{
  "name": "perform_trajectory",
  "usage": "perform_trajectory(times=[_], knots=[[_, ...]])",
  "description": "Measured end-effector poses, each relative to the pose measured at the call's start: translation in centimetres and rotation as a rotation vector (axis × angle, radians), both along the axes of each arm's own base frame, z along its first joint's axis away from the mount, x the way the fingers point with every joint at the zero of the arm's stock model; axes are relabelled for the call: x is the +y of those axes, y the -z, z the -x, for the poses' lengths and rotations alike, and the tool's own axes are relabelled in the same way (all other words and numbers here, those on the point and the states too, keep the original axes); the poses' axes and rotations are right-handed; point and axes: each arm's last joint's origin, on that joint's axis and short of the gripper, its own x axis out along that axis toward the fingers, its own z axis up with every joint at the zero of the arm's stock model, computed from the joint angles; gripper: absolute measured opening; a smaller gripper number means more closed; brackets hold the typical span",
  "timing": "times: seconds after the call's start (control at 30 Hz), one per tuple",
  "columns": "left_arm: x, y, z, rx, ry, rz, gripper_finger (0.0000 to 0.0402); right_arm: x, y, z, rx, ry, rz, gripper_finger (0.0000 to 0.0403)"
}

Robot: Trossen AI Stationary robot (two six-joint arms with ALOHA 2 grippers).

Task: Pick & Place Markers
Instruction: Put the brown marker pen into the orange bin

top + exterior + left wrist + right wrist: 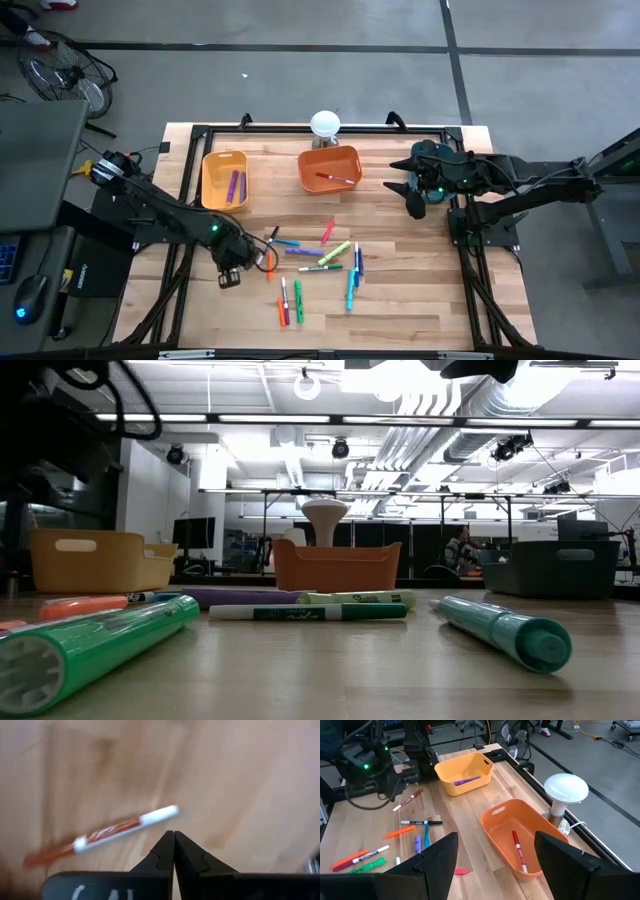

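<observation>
Wooden table (420, 300) holds most markers (318, 268) loose at frame centre, only 3 binned in the upper middle, so sorting looks early; left gripper (231, 277) pinched empty, right gripper (412, 200) spread empty.

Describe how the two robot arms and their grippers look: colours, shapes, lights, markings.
Both arms are dark, jointed links. The left arm carries a small green light near its wrist; its left gripper has two black wedge fingers tapering to points, with white scrawl on the housing. The right gripper has broad flat black fingers; its wrist glows teal-green.
</observation>
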Motion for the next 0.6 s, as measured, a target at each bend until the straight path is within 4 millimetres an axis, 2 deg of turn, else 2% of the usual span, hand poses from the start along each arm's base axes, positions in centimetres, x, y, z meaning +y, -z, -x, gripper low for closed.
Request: perform_trajectory(times=[0.13, 0.3, 0.43, 0.6], knots=[[0.20, -0.01, -0.01, -0.056, 0.255, 0.008, 0.0000, 0.00, -0.01, 0.00, 0.000, 0.000, 0.000, 0.0252], [0.66, 0.09, 0.11, -0.128, 0.547, -0.121, 0.0000, -0.02, -0.01, 0.01, -0.003, 0.010, -0.005, 0.0252], [0.88, 0.11, 0.09, -0.137, 0.568, -0.194, 0.0000, -0.01, 0.01, 0.02, -0.006, 0.017, -0.024, 0.0252], [0.80, 0.10, -0.03, -0.151, 0.560, -0.187, 0.0000, -0.01, 0.01, 0.02, -0.011, 0.022, -0.038, 0.0252]])
